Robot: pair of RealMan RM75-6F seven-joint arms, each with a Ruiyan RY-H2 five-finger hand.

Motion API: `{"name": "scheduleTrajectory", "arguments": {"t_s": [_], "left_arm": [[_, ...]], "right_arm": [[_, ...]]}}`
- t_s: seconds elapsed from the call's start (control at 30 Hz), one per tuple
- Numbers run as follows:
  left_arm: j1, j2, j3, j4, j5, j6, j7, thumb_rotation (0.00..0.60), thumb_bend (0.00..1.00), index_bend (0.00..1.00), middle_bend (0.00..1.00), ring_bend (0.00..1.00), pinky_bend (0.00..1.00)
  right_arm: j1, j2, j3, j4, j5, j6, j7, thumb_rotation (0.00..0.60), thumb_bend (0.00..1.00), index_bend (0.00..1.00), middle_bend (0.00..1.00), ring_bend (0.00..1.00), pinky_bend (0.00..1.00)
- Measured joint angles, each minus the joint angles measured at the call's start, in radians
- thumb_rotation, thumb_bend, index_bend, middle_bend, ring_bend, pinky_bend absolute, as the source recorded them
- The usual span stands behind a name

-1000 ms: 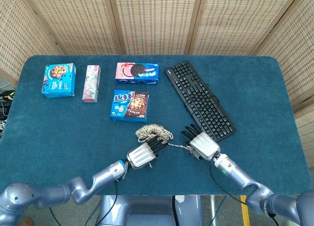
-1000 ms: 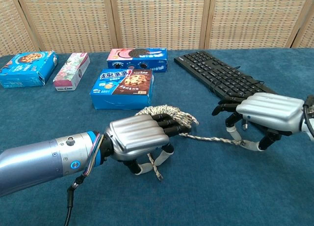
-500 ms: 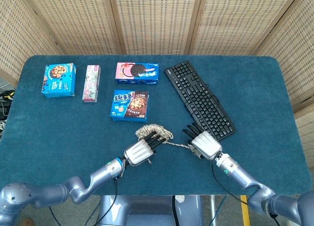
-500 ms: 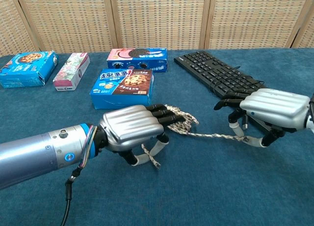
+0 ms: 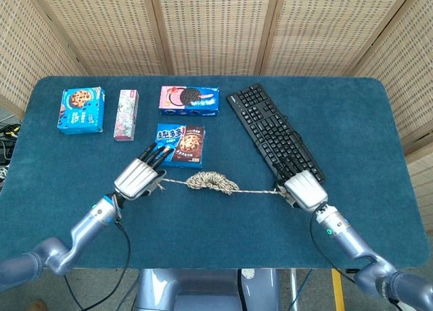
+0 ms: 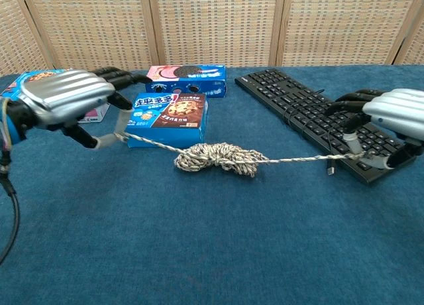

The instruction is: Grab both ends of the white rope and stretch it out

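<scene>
A: Left robot hand?

B: It pinches one end of the white rope between thumb and a finger, low on its right side. The other fingers reach forward, loosely spread, toward the left edge of the brown cookie box. In the head view the left robot hand sits just left of the brown cookie box.

A: Right robot hand?

B: Clamped on the other rope end. Thumb and a finger meet on the strand at the near edge of the black keyboard; the remaining fingers curl over the keys. In the head view the right robot hand covers the keyboard's near corner.

A: Rope position?

B: Strung between both hands, off the counter at each end. A tangled bundle remains in the middle, resting on the blue cloth just in front of the brown cookie box. The strands either side run straight and thin.

A: Containers?

B: All closed packages; contents cannot be seen. Far left, a blue cookie box; next to it the pink floral box; then a pink-and-blue sandwich-cookie box behind the brown one. In the chest view the left hand hides most of the pink floral box.

A: Backdrop?

B: Woven cane screens stand behind the counter.
</scene>
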Motion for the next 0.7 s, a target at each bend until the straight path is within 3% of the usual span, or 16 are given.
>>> {"name": "scheduleTrajectory", "arguments": {"t_s": [0.17, 0.5, 0.57, 0.6, 0.63, 0.7], "left_arm": [[0.06, 0.057, 0.022, 0.04, -0.007, 0.045, -0.09, 0.6, 0.41, 0.63, 0.0, 0.0, 0.0], [0.145, 0.087, 0.062, 0.142, -0.004, 0.108, -0.227, 0.6, 0.41, 0.63, 0.0, 0.0, 0.0], [0.156, 0.087, 0.067, 0.151, 0.004, 0.119, -0.241, 0.6, 0.39, 0.59, 0.0, 0.0, 0.0], [0.158, 0.086, 0.069, 0.152, 0.006, 0.12, -0.244, 0.6, 0.33, 0.49, 0.0, 0.0, 0.0], [0.159, 0.086, 0.07, 0.151, 0.006, 0.119, -0.245, 0.6, 0.22, 0.31, 0.0, 0.0, 0.0], [0.159, 0.09, 0.072, 0.142, 0.006, 0.109, -0.249, 0.6, 0.05, 0.06, 0.0, 0.0, 0.0]], "right_arm": [[-0.036, 0.028, -0.002, 0.002, 0.016, 0.028, -0.024, 0.6, 0.72, 0.62, 0.1, 0.0, 0.0], [-0.115, 0.096, -0.011, -0.005, 0.031, 0.099, -0.023, 0.6, 0.72, 0.62, 0.1, 0.0, 0.0], [-0.125, 0.104, -0.014, -0.008, 0.026, 0.11, -0.022, 0.6, 0.7, 0.56, 0.09, 0.0, 0.0], [-0.128, 0.105, -0.014, -0.009, 0.024, 0.112, -0.022, 0.6, 0.63, 0.46, 0.08, 0.0, 0.0], [-0.13, 0.105, -0.014, -0.01, 0.023, 0.113, -0.023, 0.6, 0.55, 0.37, 0.06, 0.0, 0.0], [-0.133, 0.107, -0.014, -0.018, 0.028, 0.109, -0.024, 0.6, 0.25, 0.15, 0.02, 0.0, 0.0]]}}
